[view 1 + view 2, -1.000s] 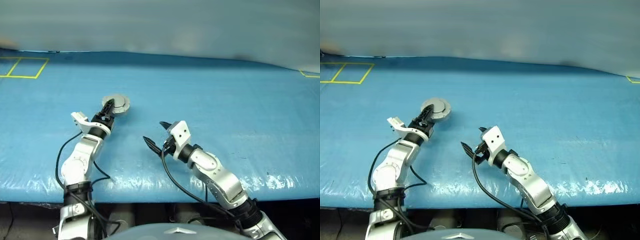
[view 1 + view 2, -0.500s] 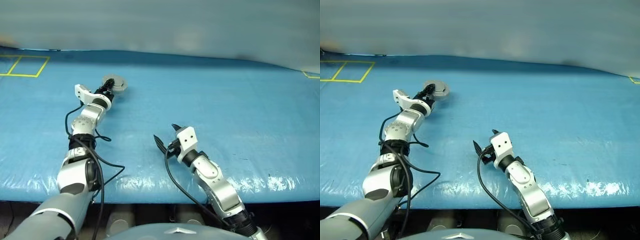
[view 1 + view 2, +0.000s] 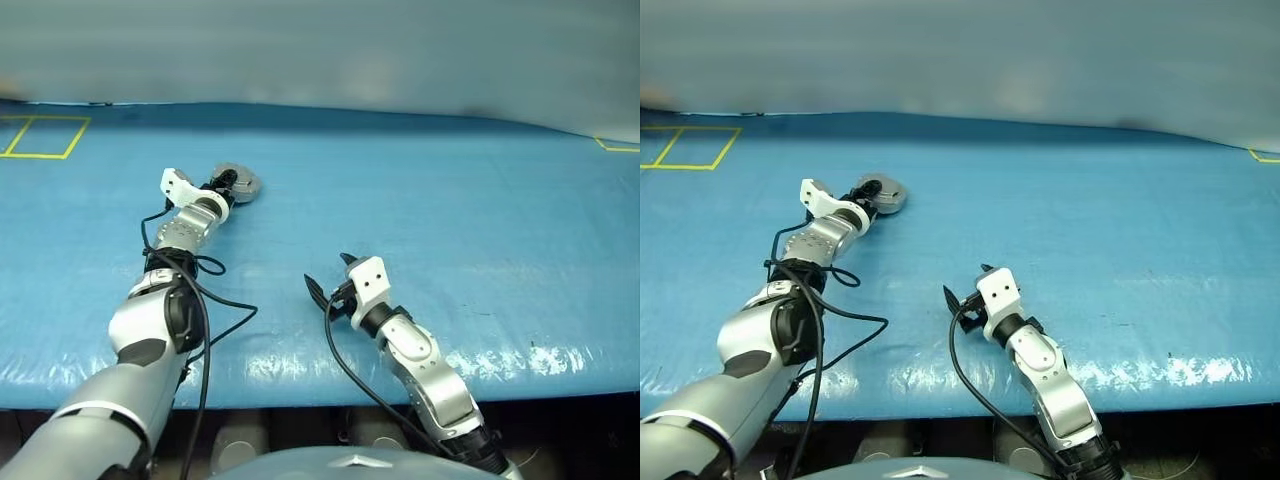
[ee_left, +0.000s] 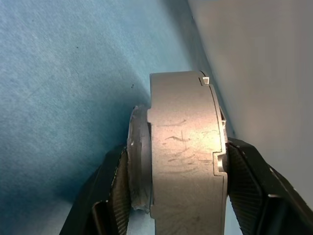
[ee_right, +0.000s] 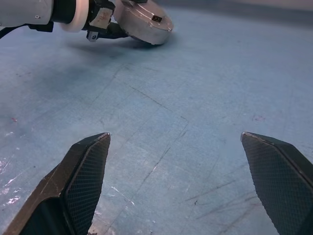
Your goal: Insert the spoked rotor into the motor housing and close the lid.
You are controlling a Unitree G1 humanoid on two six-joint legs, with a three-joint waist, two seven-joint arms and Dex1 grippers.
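Left arm has stretched out, carrying the motor [image 4: 183,152] farther across the counter [image 3: 450,200]. Left hand [image 3: 228,186] clamps its flat faces; right hand [image 5: 181,181] gapes empty, well short. Rigid, smooth metal, probably heavy; grip the rim.

My work surface is a table [image 3: 480,220] draped in a slightly wrinkled blue sheet that shines under overhead light along its near edge at six o'clock. Yellow tape squares [image 3: 40,137] mark it at ten o'clock, another yellow corner [image 3: 617,147] at two o'clock. A plain pale grey wall [image 3: 330,50] runs across twelve o'clock.
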